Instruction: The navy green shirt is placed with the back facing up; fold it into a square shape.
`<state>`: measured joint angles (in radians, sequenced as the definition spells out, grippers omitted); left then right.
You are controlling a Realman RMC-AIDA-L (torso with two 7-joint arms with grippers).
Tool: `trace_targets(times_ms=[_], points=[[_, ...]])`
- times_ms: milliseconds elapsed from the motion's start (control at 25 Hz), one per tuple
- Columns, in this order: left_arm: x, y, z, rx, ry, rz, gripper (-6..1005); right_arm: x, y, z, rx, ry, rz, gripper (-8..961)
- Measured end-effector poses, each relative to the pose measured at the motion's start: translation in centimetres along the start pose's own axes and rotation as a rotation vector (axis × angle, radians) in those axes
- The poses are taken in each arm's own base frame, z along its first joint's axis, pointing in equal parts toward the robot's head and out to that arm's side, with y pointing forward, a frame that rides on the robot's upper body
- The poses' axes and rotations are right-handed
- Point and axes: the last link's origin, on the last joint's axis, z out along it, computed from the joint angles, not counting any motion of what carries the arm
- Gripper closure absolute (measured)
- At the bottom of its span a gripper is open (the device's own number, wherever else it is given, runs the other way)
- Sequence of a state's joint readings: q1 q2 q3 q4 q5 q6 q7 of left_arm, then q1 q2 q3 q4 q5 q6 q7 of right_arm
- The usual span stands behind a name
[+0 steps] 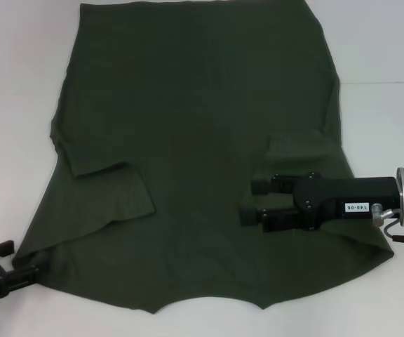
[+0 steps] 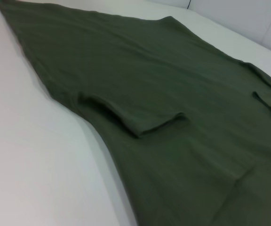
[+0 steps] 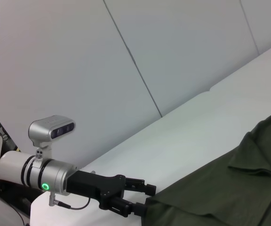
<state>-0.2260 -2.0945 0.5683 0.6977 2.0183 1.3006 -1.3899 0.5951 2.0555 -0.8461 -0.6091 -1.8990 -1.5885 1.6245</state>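
The navy green shirt (image 1: 195, 161) lies spread flat on the white table (image 1: 19, 105), plain side up, its neckline notch at the near edge and its hem at the far edge of the head view. Both short sleeves are folded inward onto the body of the shirt: the left sleeve (image 1: 114, 189) forms a raised flap on the robot's left, and the right sleeve (image 1: 297, 151) lies tucked in on the right. The right gripper (image 1: 254, 200) hovers over the shirt's right side, just near of the folded right sleeve, its two black fingers parted and holding nothing. The left gripper (image 1: 19, 270) sits at the near left corner of the shirt, by the shoulder; in the right wrist view its fingers (image 3: 133, 207) meet the fabric's edge there, though whether they pinch the cloth cannot be told. The left wrist view shows the left sleeve flap (image 2: 135, 122) standing slightly proud of the shirt.
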Motion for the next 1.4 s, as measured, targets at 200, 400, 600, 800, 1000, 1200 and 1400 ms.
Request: trace_targets(times_ms=[200, 400, 600, 800, 1000, 1200, 1400], points=[[0.2, -0.1, -0.2, -0.002, 0.001, 0.004, 62, 0.0, 0.0, 0.0, 0.0, -0.002, 0.0, 32], [0.1, -0.2, -0.3, 0.009, -0.002, 0.004, 61, 0.0, 0.0, 0.0, 0.002, -0.002, 0.0, 33], [0.1, -0.1, -0.2, 0.003, -0.004, 0.004, 61, 0.0, 0.0, 0.0, 0.003, -0.003, 0.001, 33], [0.0, 0.1, -0.1, -0.013, -0.01, 0.007, 61, 0.0, -0.1, 0.0, 0.004, -0.003, 0.001, 34], [-0.2, 0.3, 0.0, -0.027, -0.032, 0.009, 61, 0.0, -0.1, -0.1, 0.005, -0.005, 0.001, 35], [-0.1, 0.9, 0.2, -0.071, -0.041, 0.016, 62, -0.1, -0.1, -0.2, 0.009, -0.011, 0.002, 35], [0.0, 1.2, 0.1, -0.094, -0.04, 0.017, 62, -0.1, -0.2, -0.2, 0.011, -0.014, 0.003, 36]])
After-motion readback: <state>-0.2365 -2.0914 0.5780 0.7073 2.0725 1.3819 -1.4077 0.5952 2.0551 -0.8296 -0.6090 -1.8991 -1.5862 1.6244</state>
